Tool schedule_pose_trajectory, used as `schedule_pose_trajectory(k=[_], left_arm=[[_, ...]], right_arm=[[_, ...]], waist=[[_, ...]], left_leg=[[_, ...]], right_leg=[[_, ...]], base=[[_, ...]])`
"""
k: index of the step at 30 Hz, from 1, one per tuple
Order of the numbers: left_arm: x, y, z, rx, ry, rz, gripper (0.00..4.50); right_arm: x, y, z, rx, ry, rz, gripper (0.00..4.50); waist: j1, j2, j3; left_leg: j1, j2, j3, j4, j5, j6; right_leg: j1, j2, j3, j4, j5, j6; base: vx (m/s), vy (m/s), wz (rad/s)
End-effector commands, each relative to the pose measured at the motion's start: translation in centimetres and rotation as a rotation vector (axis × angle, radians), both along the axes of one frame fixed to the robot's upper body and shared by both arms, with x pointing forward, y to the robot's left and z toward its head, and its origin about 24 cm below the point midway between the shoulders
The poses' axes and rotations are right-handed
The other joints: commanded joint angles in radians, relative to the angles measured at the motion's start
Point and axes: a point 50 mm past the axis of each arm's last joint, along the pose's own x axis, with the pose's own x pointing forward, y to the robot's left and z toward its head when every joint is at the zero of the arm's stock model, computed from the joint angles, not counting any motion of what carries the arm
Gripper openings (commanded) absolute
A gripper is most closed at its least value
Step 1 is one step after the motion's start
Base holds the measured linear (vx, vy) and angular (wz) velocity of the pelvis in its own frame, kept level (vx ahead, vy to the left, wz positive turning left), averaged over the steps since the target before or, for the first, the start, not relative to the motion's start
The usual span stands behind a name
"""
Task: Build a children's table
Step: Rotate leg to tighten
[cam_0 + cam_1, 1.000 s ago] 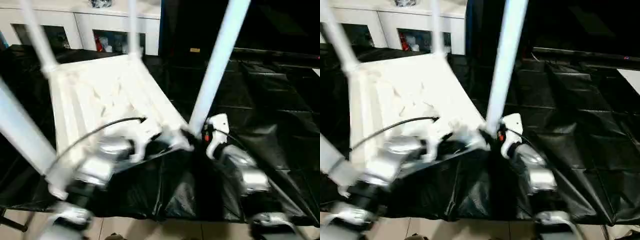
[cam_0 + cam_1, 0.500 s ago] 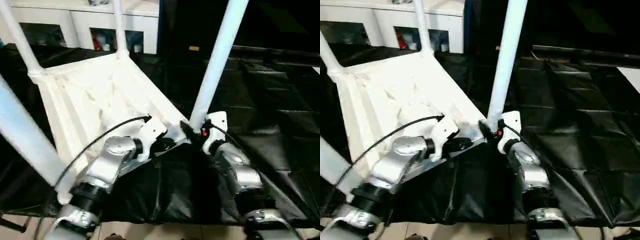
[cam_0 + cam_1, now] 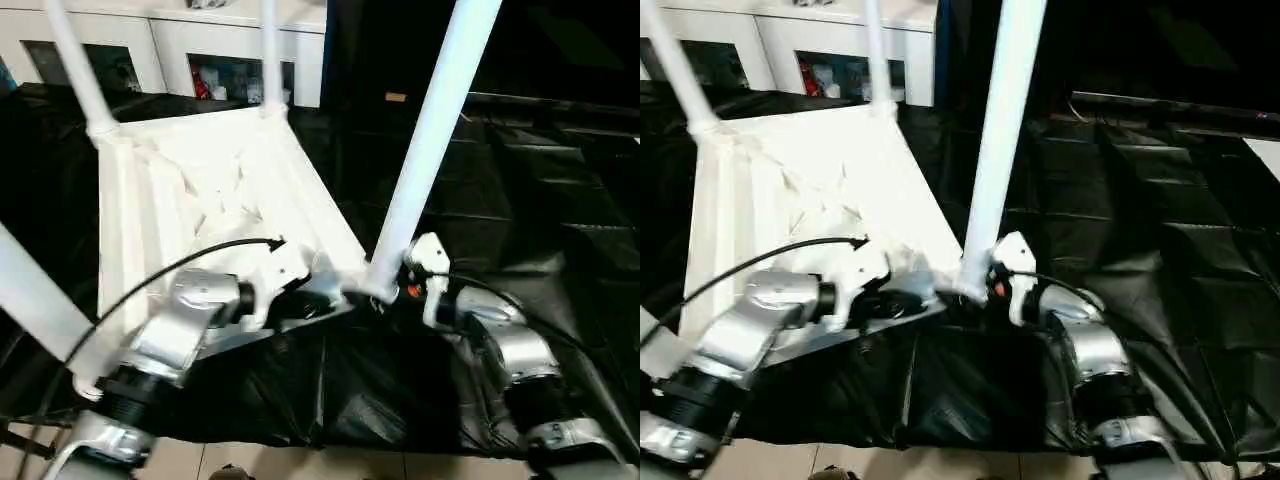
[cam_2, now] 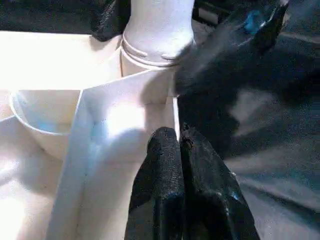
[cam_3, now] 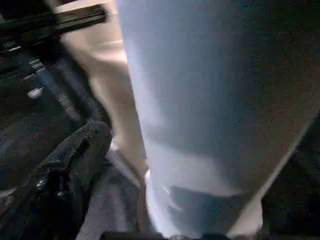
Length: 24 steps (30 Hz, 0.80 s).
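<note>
The children's table lies upside down: its white ribbed tabletop [image 3: 200, 190] rests on the black sheet with white legs rising from the corner sockets. The near right leg [image 3: 430, 130] stands tilted in its socket [image 4: 155, 55]. My right gripper [image 3: 398, 288] is at this leg's base, open around it; one finger [image 5: 70, 165] stands a little off the tube [image 5: 210, 100]. My left gripper [image 4: 180, 142] is shut, its tips against the tabletop's near rim close to that same corner [image 3: 325, 292]. Two far legs [image 3: 75, 65] [image 3: 270, 50] and the near left leg [image 3: 30, 300] are upright.
A white cabinet [image 3: 200, 40] with glass-fronted compartments stands behind the work surface. Black sheeting [image 3: 530, 200] covers the surface to the right of the tabletop. The surface's front edge and the pale floor [image 3: 250, 462] lie just below my forearms.
The right gripper's fingers have spread apart at the leg's base. The left gripper stays shut on the rim. The camera has shifted a little.
</note>
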Motion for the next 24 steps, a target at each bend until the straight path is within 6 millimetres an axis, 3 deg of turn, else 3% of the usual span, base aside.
schedule_pose_trajectory(k=[1,5,9,12,19,22,24], left_arm=[[-1.3,-0.2,-1.2,0.028,0.080,-0.116,0.00],[-0.9,0.6,-1.0,0.052,0.052,-0.107,0.00],[-0.5,1.0,-0.8,0.045,0.098,-0.059,0.00],[-0.5,1.3,-0.8,0.066,0.124,-0.047,0.54],[-0.3,1.9,-1.4,0.137,0.108,-0.017,1.07],[0.1,2.0,-1.4,0.133,0.097,0.006,1.07],[0.2,1.9,-1.2,0.119,0.094,0.018,0.76]], right_arm=[[-0.8,0.5,-0.5,-0.019,0.055,0.131,4.49],[-0.5,0.4,-0.2,-0.037,0.049,0.161,4.49],[-0.4,0.4,-0.2,-0.047,0.038,0.164,4.49],[-0.5,0.6,-0.4,-0.051,0.033,0.170,4.50],[-0.6,0.7,-0.5,-0.049,0.031,0.175,4.50],[-0.6,0.7,-0.5,-0.047,0.028,0.174,4.50],[-0.6,0.7,-0.5,-0.047,0.027,0.174,4.50]], waist=[[0.001,0.003,-0.048],[0.002,0.001,-0.051],[0.005,-0.002,-0.050],[0.005,-0.003,-0.049],[0.002,0.000,-0.051],[0.003,-0.002,-0.049],[0.003,-0.002,-0.049]], left_leg=[[0.002,0.017,0.006,-0.062,-0.215,0.059],[0.002,0.018,0.008,-0.059,-0.185,0.065],[0.004,0.017,0.009,-0.058,-0.186,0.056],[0.003,0.016,0.009,-0.058,-0.189,0.055],[0.003,0.015,0.009,-0.055,-0.161,0.066],[0.003,0.015,0.008,-0.057,-0.189,0.058],[0.003,0.015,0.007,-0.058,-0.196,0.052]], right_leg=[[0.043,-0.035,0.028,-0.060,-0.144,-0.236],[0.045,-0.035,0.027,-0.052,-0.101,-0.256],[0.043,-0.036,0.027,-0.052,-0.112,-0.260],[0.044,-0.037,0.028,-0.053,-0.126,-0.255],[0.046,-0.035,0.027,-0.049,-0.075,-0.265],[0.046,-0.037,0.028,-0.054,-0.131,-0.252],[0.045,-0.037,0.028,-0.055,-0.146,-0.249]], base=[[0.000,0.000,0.00],[0.000,0.000,0.00],[0.000,0.000,0.00],[0.000,0.000,0.00],[0.000,0.000,0.00],[0.000,0.000,0.00],[0.000,0.000,0.00]])
